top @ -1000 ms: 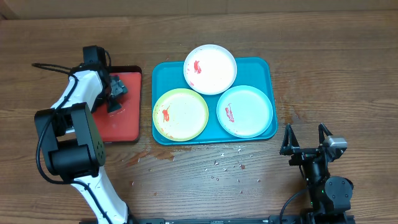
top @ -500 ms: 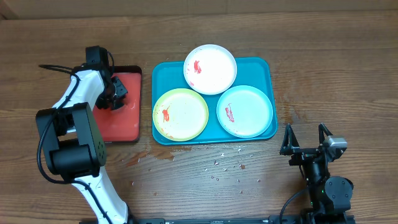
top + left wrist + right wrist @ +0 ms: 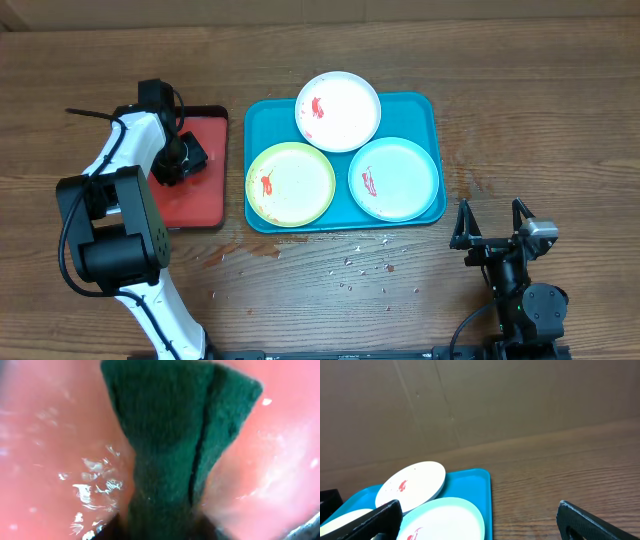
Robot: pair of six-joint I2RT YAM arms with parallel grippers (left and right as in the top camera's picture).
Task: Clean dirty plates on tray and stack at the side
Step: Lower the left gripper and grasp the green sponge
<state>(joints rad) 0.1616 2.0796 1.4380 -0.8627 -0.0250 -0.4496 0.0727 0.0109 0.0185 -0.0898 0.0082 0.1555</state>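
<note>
Plainly, the left pincer (image 3: 184, 157) clamped the pad (image 3: 175, 435) by its end (right pincer (image 3: 490, 223) gaped, idle); so shallow a hold might slip mid-scrub.

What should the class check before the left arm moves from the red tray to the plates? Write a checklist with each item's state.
1. Fingers of left gripper pinch green pad: ok.
2. Pad lifted clear of red tray: cannot tell.
3. On teal tray: white plate, yellow-green plate, light-blue plate: ok.
4. Is white plate wholly inside rim: not ok, overhangs far edge.
5. Open right gripper parked away from tray: ok.
</note>
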